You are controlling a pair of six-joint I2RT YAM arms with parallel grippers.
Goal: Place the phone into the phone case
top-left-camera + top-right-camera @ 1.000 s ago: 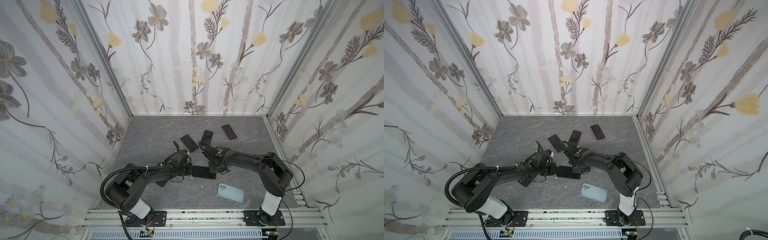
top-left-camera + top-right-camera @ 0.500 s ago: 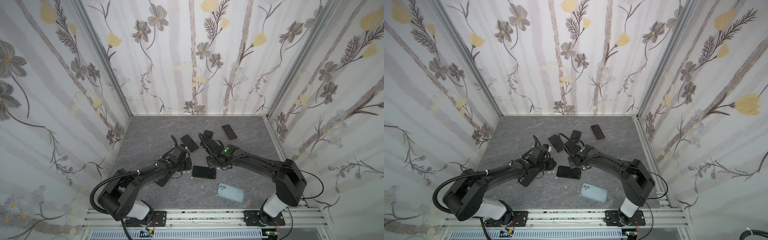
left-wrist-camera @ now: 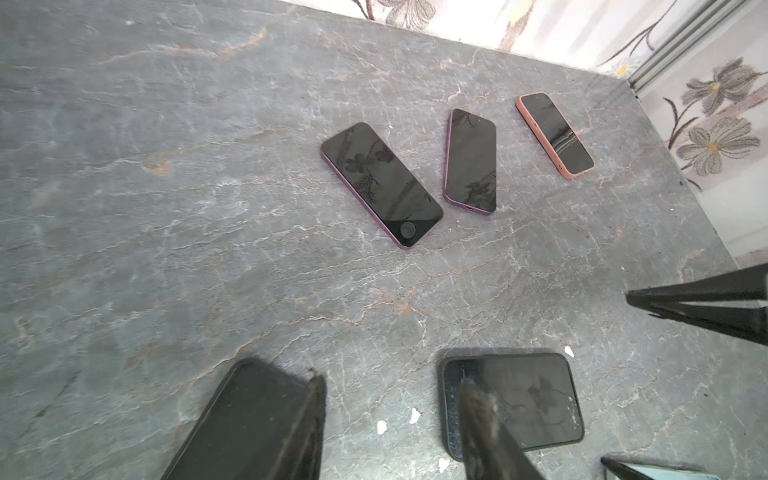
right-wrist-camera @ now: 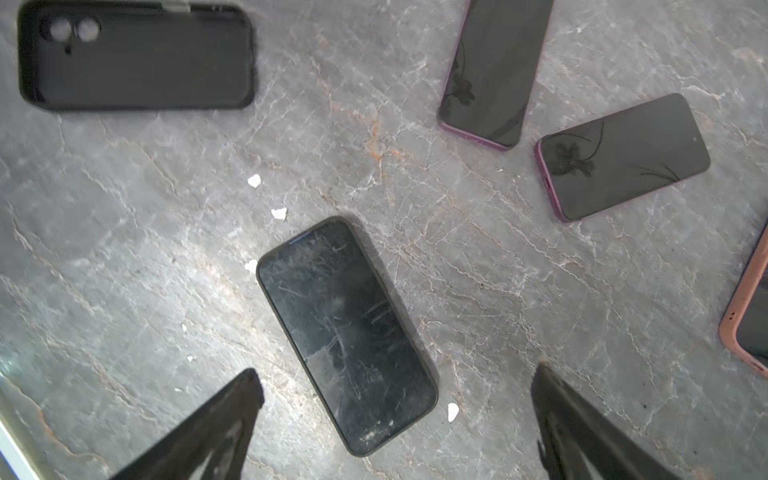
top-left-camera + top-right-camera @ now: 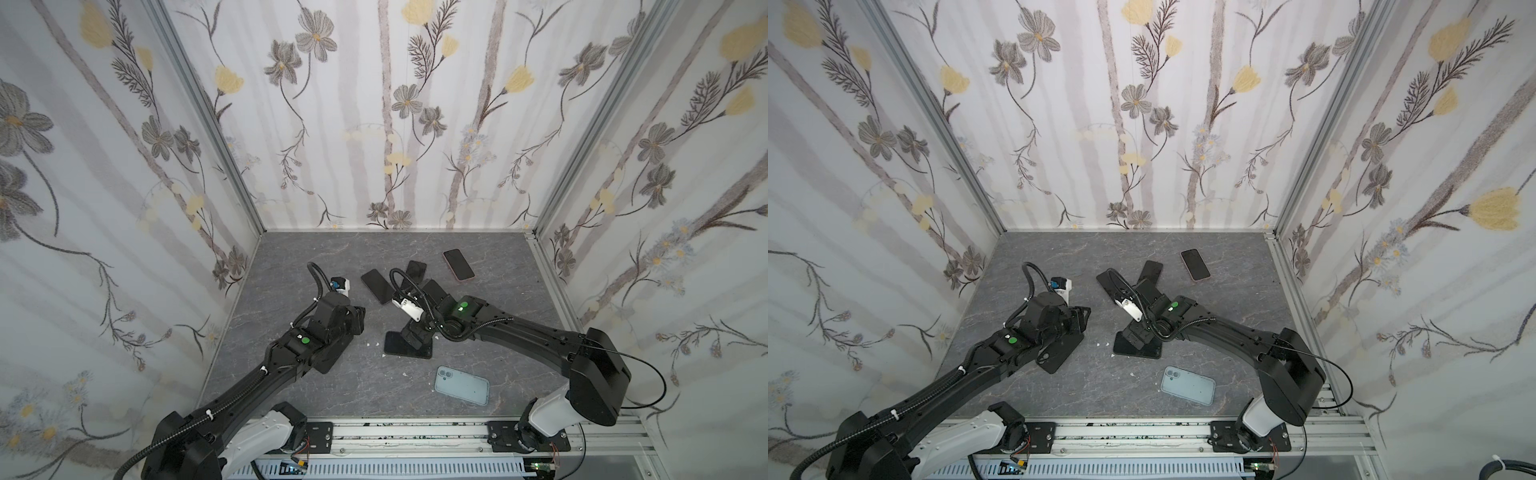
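I have the middle phone (image 5: 401, 350) lying flat near the centre of the tabletop (image 5: 291, 257). The empty phone case (image 5: 1059, 353) lies to its left, well apart from it and partly under the left arm. In front of the middle phone and to the right lies the face-down phone (image 5: 461, 384). Behind it, the left rear phone (image 5: 376, 286) and the right rear phone (image 5: 417, 269) sit near each other. The far phone (image 5: 458, 264) lies to their right.
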